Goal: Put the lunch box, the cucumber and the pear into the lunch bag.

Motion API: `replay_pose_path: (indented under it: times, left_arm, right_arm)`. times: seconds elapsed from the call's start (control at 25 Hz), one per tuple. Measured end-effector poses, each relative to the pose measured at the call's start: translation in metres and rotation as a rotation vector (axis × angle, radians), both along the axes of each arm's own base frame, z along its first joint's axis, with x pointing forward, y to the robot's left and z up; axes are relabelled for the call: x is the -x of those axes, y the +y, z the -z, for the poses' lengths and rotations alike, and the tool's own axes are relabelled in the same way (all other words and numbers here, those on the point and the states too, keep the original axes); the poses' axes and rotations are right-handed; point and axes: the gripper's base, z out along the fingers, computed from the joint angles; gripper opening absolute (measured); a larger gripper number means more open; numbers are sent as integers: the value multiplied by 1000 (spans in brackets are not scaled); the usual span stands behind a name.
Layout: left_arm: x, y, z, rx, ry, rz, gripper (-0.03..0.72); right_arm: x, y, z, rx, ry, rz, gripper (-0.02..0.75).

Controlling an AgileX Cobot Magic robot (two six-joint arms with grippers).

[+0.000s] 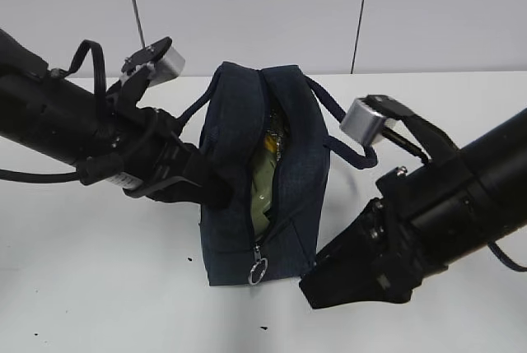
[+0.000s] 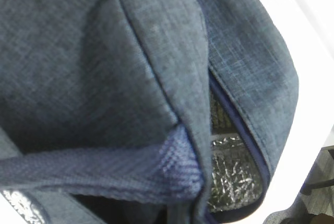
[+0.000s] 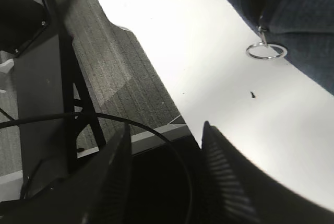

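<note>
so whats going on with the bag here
Two robot arms are working around a navy lunch bag standing on a white table. The left gripper is pressed against the bag's side, shut on the fabric. The right gripper hangs open above the table near the zipper's ring pull, holding nothing. The zipper is partly open, and something green and yellowish shows inside.

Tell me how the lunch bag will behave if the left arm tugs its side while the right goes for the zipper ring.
The lunch bag is soft fabric, so its wall will probably buckle rather than stay rigid. It stands tall and narrow on the table, so a sideways pull might tip it, though its contents may steady it. The ring pull hangs loose and may swing.
</note>
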Motion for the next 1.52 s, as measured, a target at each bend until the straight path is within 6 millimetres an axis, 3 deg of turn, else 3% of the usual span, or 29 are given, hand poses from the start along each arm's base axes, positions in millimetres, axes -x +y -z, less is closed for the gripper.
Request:
replay_pose_path:
  times: [0.52, 0.96, 1.24, 1.52]
  left_arm:
    - [1, 0, 0, 0, 7, 12, -15]
    - [1, 0, 0, -1, 6, 11, -15]
    - [1, 0, 0, -1, 6, 11, -15]
    - [1, 0, 0, -1, 6, 11, -15]
  right_arm:
    - [0, 1, 4, -54, -3, 67, 349]
    - [-2, 4, 3, -73, -256, -119, 349]
    - [-13, 9, 29, -73, -229, -154, 349]
    - [-23, 14, 45, -107, -348, -225, 349]
